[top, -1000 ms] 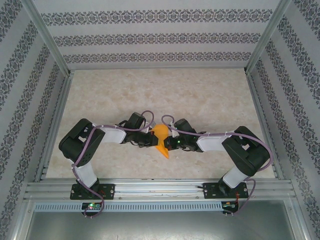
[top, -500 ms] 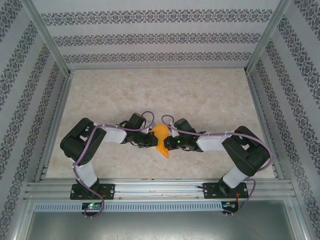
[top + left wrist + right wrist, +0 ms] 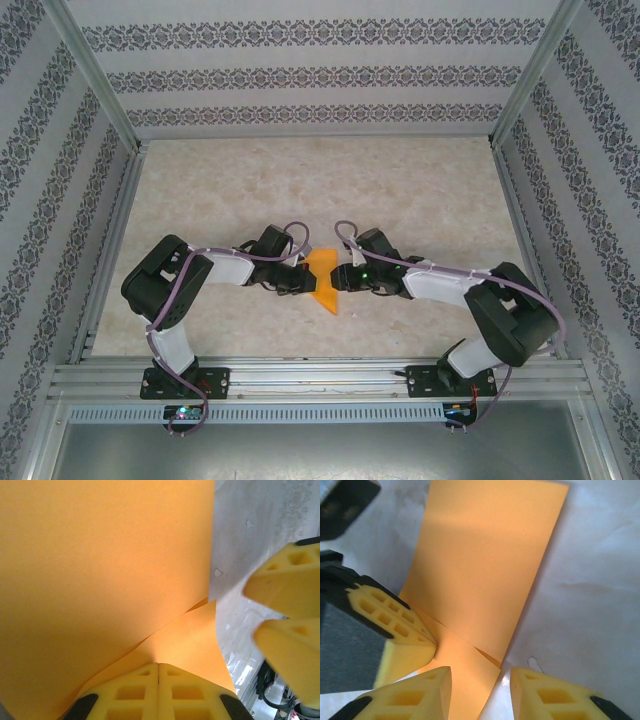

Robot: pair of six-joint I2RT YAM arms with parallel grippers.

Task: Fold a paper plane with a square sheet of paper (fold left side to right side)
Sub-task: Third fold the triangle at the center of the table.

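Smooth orange paper [image 3: 485,575], seemingly creased.

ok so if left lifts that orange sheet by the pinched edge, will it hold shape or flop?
Probably flops: the orange sheet bows away from where the left gripper pinches it. Likely very light: its edges look paper-thin. Overlapped layers near the pinch may stiffen it slightly.

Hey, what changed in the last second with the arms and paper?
The right arm's elbow swung outward toward the near edge; the right tool is open at the paper, whose rounded top now looks flatter. The left tool stayed shut on it.
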